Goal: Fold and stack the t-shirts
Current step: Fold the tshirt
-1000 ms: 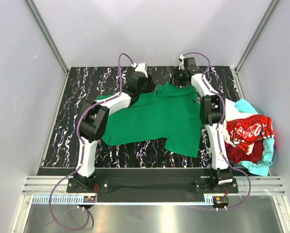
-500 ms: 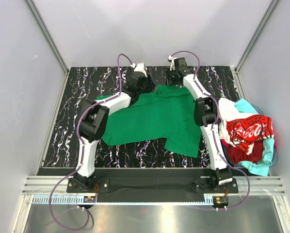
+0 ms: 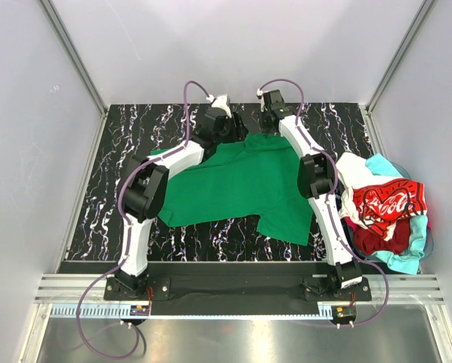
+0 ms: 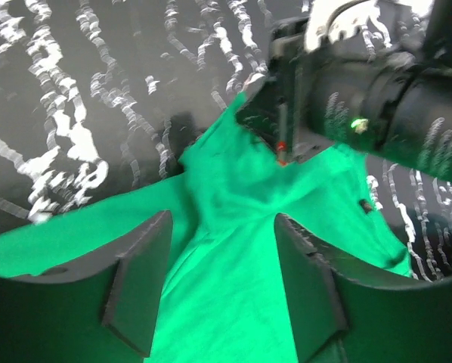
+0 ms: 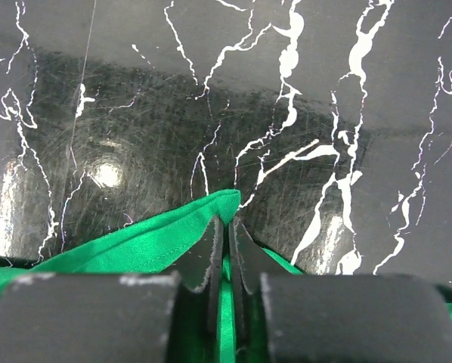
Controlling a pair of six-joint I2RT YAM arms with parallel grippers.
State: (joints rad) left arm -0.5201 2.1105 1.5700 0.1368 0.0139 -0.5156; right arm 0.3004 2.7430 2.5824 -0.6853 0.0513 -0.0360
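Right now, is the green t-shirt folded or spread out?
Spread out, not folded: the green t-shirt lies open across the table, a sleeve sticking out; the right gripper pinches its far edge.

We see black, white-veined table point(image 3: 109, 204); green t-shirt point(image 3: 245, 185) spread across its middle, bunched at far edge.

Both arms stretch far forward, their wrists close together. The left gripper point(image 4: 222, 227) hangs with its jaws wide apart. The right gripper point(image 5: 227, 236) is pinched tight on the green shirt point(image 5: 135, 246).
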